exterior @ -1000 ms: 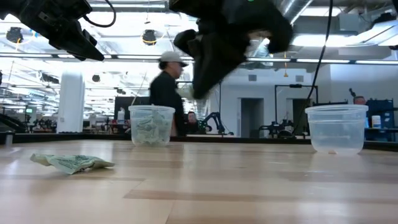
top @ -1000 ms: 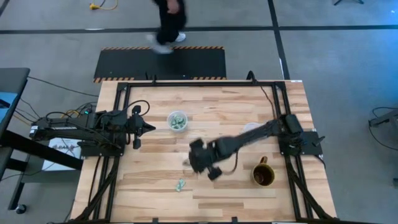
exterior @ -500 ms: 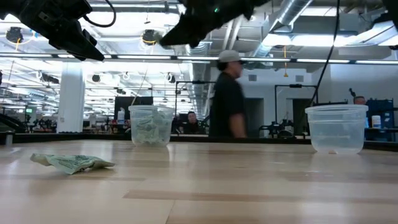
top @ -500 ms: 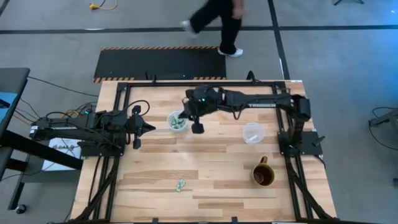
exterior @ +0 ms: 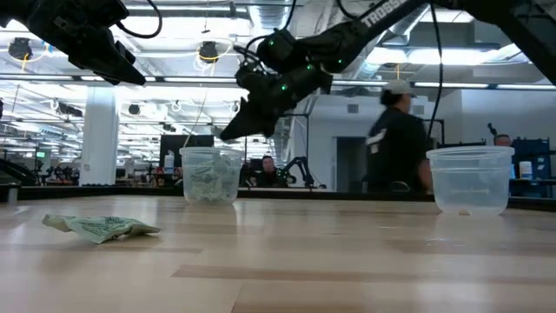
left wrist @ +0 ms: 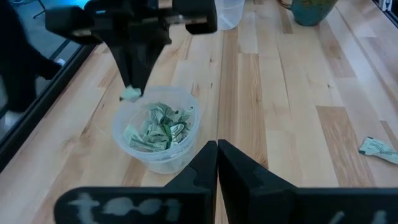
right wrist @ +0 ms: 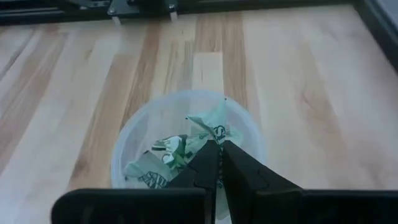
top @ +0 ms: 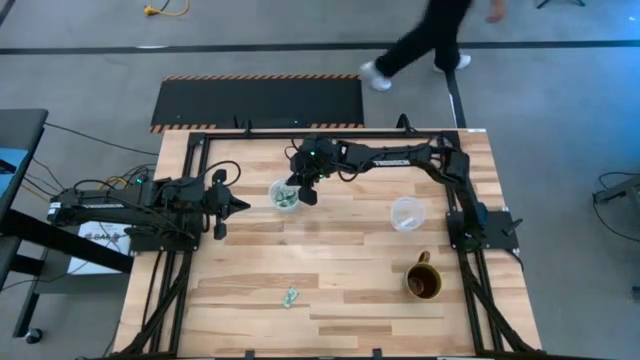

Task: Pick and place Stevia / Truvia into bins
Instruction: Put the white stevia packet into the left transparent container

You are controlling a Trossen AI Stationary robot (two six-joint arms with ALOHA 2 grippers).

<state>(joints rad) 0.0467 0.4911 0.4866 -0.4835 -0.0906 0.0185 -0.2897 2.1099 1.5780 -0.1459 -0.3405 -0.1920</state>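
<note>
A clear bin [top: 285, 196] holding several green and white Stevia sachets [left wrist: 158, 127] stands left of the table's middle, toward the far edge. My right gripper [left wrist: 132, 87] hangs just above its rim, shut on one crumpled sachet [left wrist: 130, 94]. A second clear bin [top: 406, 213] stands to the right and looks empty. One loose sachet [top: 291, 297] lies flat on the wood near the front edge. My left gripper [left wrist: 216, 149] waits shut at the table's left side, pointing toward the filled bin. My right gripper pinches the crumpled sachet [right wrist: 208, 127] between its two fingertips [left wrist: 135, 78]. The fingers slant down from the table's far right. The sachet hangs clear, over the filled bin's opening.
A brown mug [top: 423, 280] stands near the right front. Black frame rails [top: 200, 160] run along the table's left, right and far edges. Bare wood lies between the two bins and the front edge. A person [exterior: 395, 139] walks past beyond the far edge.
My right gripper has swung from over the table's middle toward the far edge and slightly left, rolling as it went. It now hangs over the filled bin. The person behind the table has walked from left to right.
</note>
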